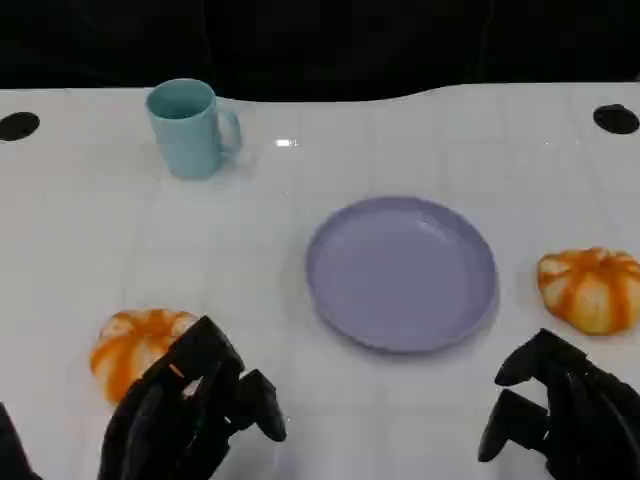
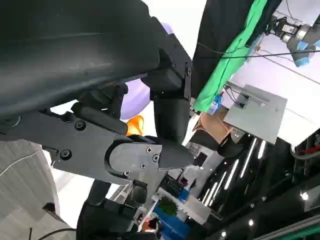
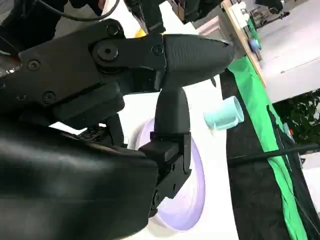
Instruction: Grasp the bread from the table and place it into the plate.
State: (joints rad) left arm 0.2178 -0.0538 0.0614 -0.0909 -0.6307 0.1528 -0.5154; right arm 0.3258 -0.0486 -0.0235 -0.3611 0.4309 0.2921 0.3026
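Bread, two orange-and-white striped buns, flanks the empty round lavender plate; black left hand and right hand hover nearly closed, holding nothing, ready to grasp.

left hand: matte black, blocky fingers with rounded tips; a small orange glint between the segments in the head view.
right hand: the same matte black, chunky segmented fingers.
left hand shell: broad, rounded and glossy black in the left wrist view.
left hand screws: small round black heads set into flat black link plates.
right hand shell: smooth curved black surface with a soft sheen.
right hand pivot: a large round screw head on an angular black bracket.
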